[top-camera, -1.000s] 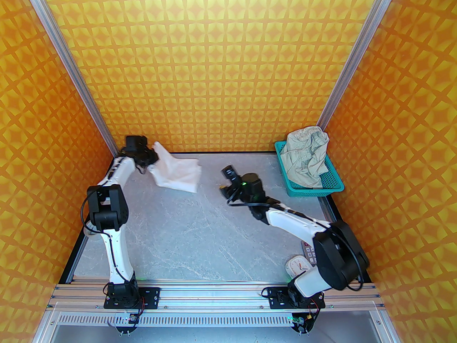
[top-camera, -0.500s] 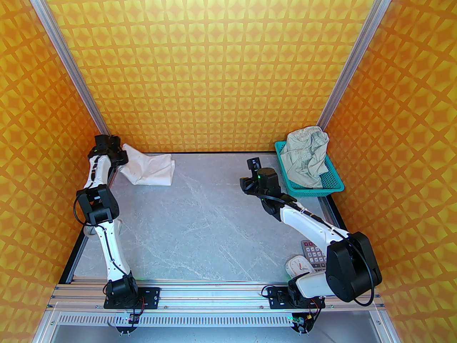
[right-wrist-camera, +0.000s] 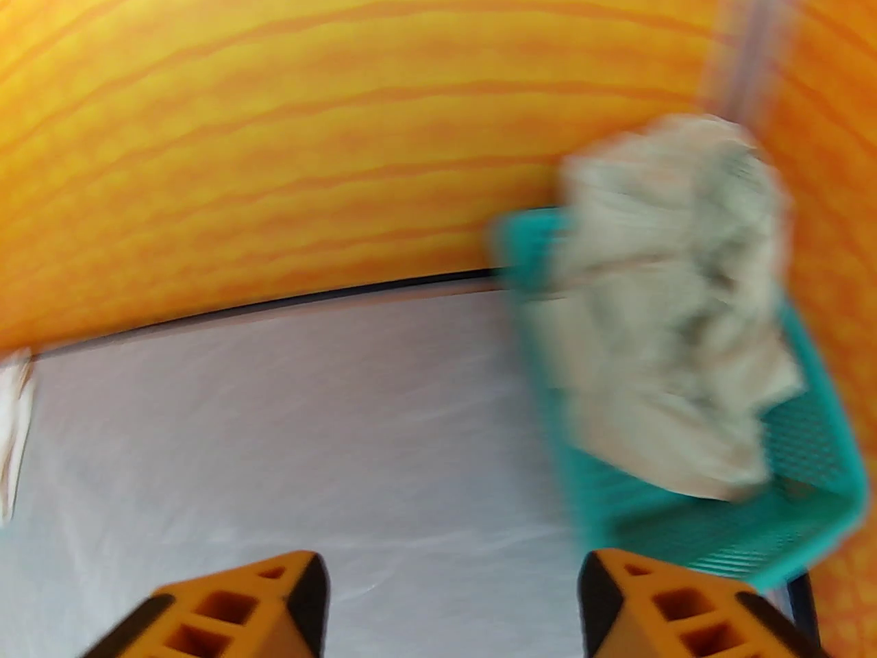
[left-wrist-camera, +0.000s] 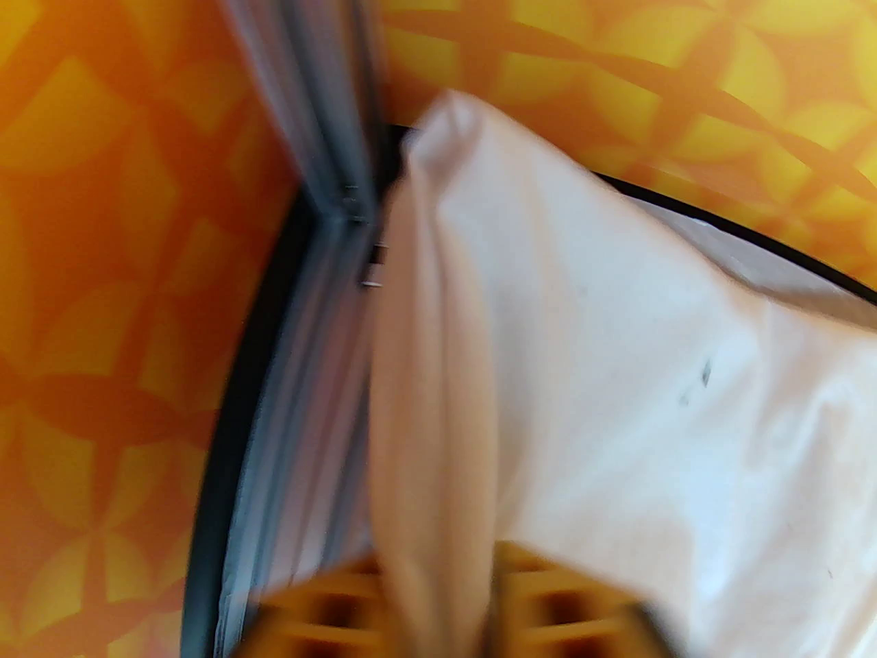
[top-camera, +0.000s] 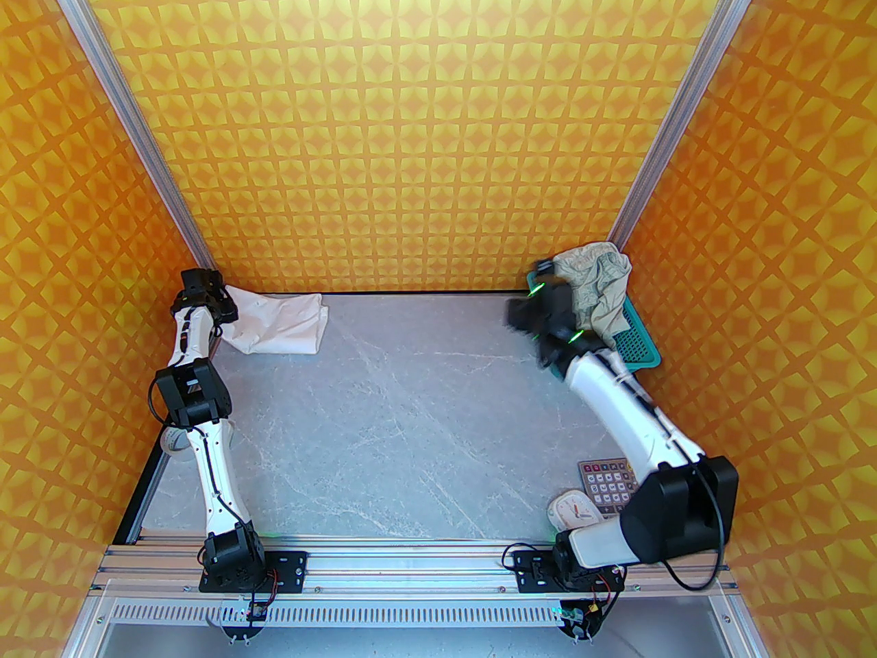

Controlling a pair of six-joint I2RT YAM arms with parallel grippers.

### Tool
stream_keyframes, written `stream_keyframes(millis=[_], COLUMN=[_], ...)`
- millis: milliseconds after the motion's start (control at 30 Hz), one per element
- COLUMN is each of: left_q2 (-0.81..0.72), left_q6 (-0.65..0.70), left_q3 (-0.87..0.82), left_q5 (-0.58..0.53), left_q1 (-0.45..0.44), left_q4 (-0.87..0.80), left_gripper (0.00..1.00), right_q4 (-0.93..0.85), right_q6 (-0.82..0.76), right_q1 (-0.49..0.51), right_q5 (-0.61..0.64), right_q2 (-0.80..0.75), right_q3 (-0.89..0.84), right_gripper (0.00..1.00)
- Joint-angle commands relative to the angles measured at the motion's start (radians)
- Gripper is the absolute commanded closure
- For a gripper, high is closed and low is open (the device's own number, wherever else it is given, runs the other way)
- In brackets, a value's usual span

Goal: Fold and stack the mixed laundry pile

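Observation:
The white T-shirt [top-camera: 281, 323] lies folded in the table's far left corner, with small dark marks on it in the left wrist view [left-wrist-camera: 616, 401]. My left gripper [top-camera: 229, 307] is at its left end. Its orange fingers [left-wrist-camera: 322, 607] stand parted, and a fold of the shirt still runs between them. The pale greenish shorts [top-camera: 596, 285] are heaped in the teal basket [top-camera: 640, 350] at the far right. My right gripper [top-camera: 541, 275] hovers at the basket's left side, blurred by motion. In the right wrist view it [right-wrist-camera: 452, 607] is open and holds nothing, with the shorts [right-wrist-camera: 671, 340] and basket [right-wrist-camera: 808, 491] ahead to the right.
A calculator [top-camera: 606, 480] and a small white clock-like object [top-camera: 572, 508] lie by the right arm's base. An aluminium corner post [left-wrist-camera: 322, 127] and orange walls close in tightly around the left gripper. The grey table [top-camera: 411, 422] stretches between the arms.
The left arm carried the T-shirt into the far left corner and laid it down, and its jaws parted. The right arm swung right to the basket and opened wider.

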Motion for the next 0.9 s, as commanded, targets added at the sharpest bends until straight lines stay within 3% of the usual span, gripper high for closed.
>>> stream_keyframes(millis=[0,100,233,567,867], left_q2=[-0.029,-0.059,-0.195,-0.582,-0.75], left_q6=[-0.056,-0.073,-0.102,-0.223,-0.359], left_q3=[0.055,0.099,-0.019,-0.588,-0.939], left_q5=[-0.113,-0.156,-0.155,0.079,0.279], left_q1=[-0.005,-0.022,-0.043,-0.205,-0.339], left_q4=[-0.03,-0.094,-0.075,0.131,0.341], left_gripper=[0.16,0.02,0.0,0.02,0.05], right_q4=[-0.18,-0.21,-0.205,0.013,-0.063], right_q6=[0.023,0.061,0.103,0.253,0.285], right_q1=[-0.084,-0.195,-0.276,-0.325,-0.324], right_q5=[0.029,-0.08,-0.195,-0.387,-0.402], right_q2=[0.102,0.216,0.357,0.717,1.03], right_q3=[0.09,0.189,0.318,0.57,0.868], right_gripper=[0.24,0.21,0.2,0.18,0.19])
